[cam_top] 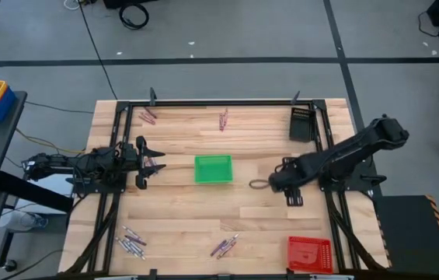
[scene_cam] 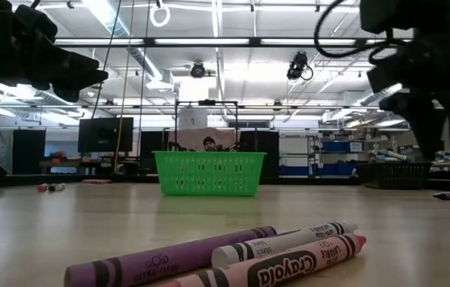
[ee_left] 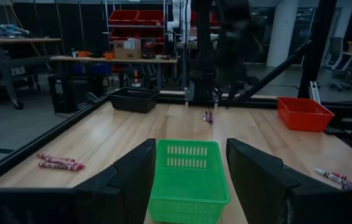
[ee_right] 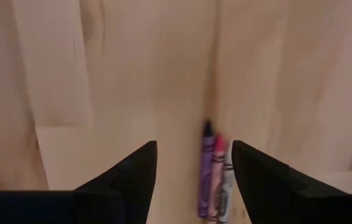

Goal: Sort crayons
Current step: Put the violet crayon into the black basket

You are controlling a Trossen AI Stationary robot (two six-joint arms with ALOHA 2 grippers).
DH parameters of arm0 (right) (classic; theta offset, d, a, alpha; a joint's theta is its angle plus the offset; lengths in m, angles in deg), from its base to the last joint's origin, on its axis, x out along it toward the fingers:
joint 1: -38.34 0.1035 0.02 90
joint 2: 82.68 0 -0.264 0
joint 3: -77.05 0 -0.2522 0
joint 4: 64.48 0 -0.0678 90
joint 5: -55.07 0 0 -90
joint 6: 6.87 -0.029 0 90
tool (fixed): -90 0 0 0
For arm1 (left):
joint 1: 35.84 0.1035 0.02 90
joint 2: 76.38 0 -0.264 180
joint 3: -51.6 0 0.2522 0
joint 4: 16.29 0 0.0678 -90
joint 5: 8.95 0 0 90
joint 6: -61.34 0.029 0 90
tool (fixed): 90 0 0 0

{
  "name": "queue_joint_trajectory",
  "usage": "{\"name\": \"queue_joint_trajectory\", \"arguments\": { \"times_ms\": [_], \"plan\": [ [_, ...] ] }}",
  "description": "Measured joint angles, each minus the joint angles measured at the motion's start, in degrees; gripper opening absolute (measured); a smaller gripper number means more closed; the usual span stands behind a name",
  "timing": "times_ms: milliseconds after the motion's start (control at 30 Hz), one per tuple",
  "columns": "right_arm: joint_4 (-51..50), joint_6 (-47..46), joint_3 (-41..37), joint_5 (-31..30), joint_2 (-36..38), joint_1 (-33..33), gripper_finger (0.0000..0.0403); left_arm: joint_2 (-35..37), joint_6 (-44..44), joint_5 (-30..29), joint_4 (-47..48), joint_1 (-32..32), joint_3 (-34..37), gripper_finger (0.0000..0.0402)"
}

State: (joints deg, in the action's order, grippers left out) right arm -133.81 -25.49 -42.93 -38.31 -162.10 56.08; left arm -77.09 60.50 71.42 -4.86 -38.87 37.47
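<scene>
The right gripper [ee_right: 193, 180] hangs over the wooden table [cam_top: 172, 225] with its two dark fingers spread wide and holding nothing; between them, on the boards below, lie three crayons [ee_right: 214, 177] side by side and touching, one purple, one pink and one pale. In the high view this gripper [cam_top: 287, 186] sits just right of the green tray [cam_top: 213, 169] at the table's middle. The left gripper [ee_left: 191, 180] waits on the other side of that tray, its fingers also wide apart and empty, pointing at the tray [ee_left: 187, 180]. Other crayons lie scattered in small groups: a pair near the far left corner [cam_top: 148, 117], a few at the far edge's middle [cam_top: 223, 120], a cluster at the near left [cam_top: 132, 242] and another at the near middle [cam_top: 224, 245]. A dark tray [cam_top: 301, 123] stands at the far right, a red tray [cam_top: 309, 253] at the near right corner.
</scene>
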Motion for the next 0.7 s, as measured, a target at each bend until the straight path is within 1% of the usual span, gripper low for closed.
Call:
{"name": "queue_joint_trajectory", "arguments": {
  "times_ms": [100,200,433,567,700],
  "plan": [
    [0.0,-1.4,-0.4,-1.4,-3.4,2.6,0.0211,0.0,0.0,0.0,0.0,0.0,0.0,0.0208],
    [0.0,-1.4,-0.4,-2.4,-7.0,3.7,0.021,0.0,0.0,0.0,0.0,0.0,0.0,0.0208],
    [-0.1,-0.9,-0.4,-2.1,-13.6,2.8,0.021,0.0,0.0,0.0,0.0,0.0,0.0,0.0208],
    [-0.2,-0.7,-0.1,-1.1,-14.9,1.9,0.021,0.0,0.0,0.0,0.0,0.0,0.0,0.0208],
    [-0.1,-0.8,-0.3,-0.7,-14.4,1.5,0.021,0.0,0.0,0.0,0.0,0.0,0.0,0.0208]
  ]
}}
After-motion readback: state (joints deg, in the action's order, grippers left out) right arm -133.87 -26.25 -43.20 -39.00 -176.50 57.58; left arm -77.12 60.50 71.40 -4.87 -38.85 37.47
